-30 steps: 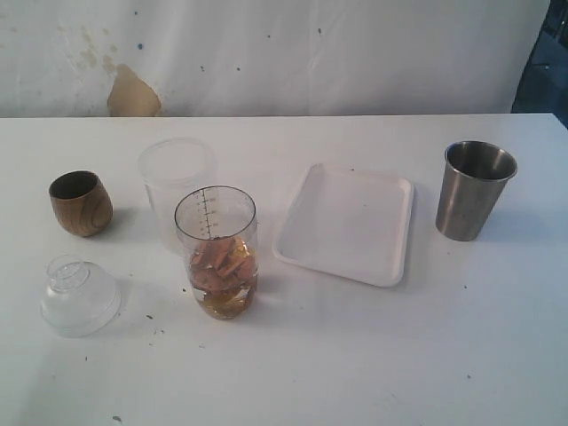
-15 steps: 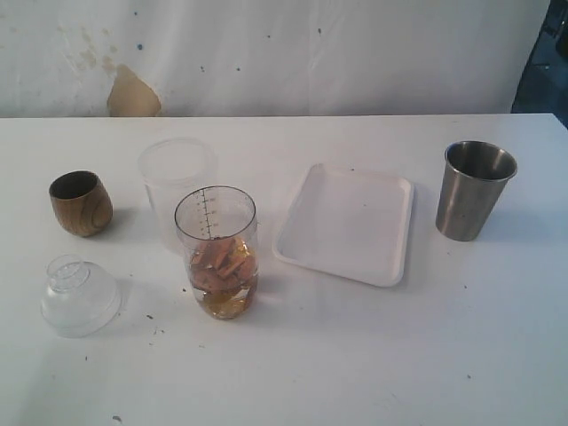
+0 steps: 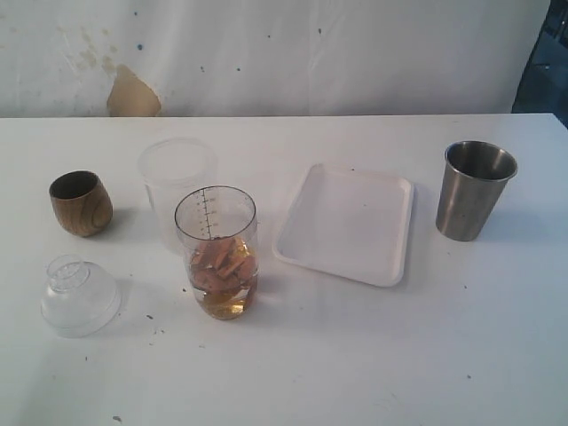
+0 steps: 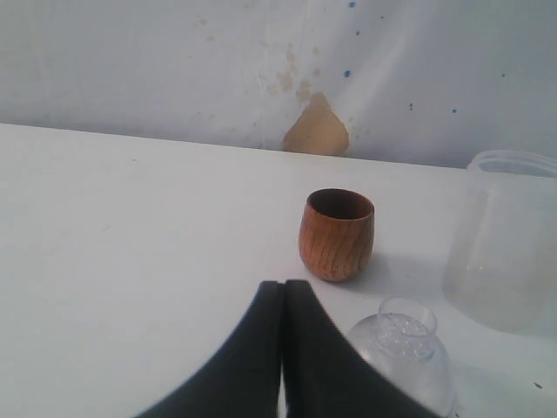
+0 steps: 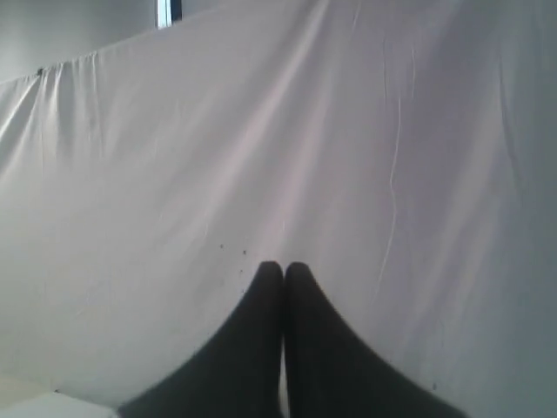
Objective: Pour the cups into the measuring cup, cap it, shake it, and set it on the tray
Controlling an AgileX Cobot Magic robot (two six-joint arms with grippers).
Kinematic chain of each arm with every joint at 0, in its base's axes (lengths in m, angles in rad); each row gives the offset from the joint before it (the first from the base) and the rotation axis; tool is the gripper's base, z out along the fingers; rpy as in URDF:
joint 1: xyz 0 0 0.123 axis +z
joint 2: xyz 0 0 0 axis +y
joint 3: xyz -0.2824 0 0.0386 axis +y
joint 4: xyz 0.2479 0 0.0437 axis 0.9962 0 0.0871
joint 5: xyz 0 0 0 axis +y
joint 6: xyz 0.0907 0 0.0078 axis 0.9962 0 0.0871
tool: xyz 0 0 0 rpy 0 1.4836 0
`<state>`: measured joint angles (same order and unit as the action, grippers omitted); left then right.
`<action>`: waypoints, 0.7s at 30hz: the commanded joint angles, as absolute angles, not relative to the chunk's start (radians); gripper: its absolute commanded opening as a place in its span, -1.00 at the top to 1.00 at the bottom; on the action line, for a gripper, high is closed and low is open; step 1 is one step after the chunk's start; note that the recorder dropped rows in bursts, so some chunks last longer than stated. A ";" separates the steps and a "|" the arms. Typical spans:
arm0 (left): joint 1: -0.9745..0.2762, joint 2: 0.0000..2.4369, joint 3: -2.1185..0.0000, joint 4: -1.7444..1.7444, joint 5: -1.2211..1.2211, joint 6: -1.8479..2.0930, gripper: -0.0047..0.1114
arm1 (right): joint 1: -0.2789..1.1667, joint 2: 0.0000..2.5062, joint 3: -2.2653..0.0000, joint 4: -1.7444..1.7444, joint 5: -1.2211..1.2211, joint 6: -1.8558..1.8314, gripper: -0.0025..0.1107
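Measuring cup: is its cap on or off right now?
Off. The measuring cup stands open-topped, its rim bare, and the clear domed cap sits apart from it on the table.

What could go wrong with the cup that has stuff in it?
The measuring cup is open and holds brownish liquid and pieces, so tipping it would spill them. The frosted cup stands close beside it and could get knocked. The clear lid is domed; it might slip, and a loose cap would leak when shaken.
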<state>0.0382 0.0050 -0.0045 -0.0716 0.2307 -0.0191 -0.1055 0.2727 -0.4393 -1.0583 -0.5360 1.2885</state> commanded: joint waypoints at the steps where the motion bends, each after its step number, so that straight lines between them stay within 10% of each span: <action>1: 0.036 0.000 0.000 -0.070 0.232 -0.021 0.91 | -0.101 0.246 -0.417 -0.904 -0.605 1.071 0.96; 10: 0.036 0.000 0.000 -0.070 0.232 -0.021 0.91 | -0.101 0.249 -0.263 -0.366 -0.847 0.436 0.96; 21: 0.036 0.000 0.000 -0.070 0.232 -0.021 0.91 | -0.101 0.052 -0.083 -0.078 -0.547 0.071 0.96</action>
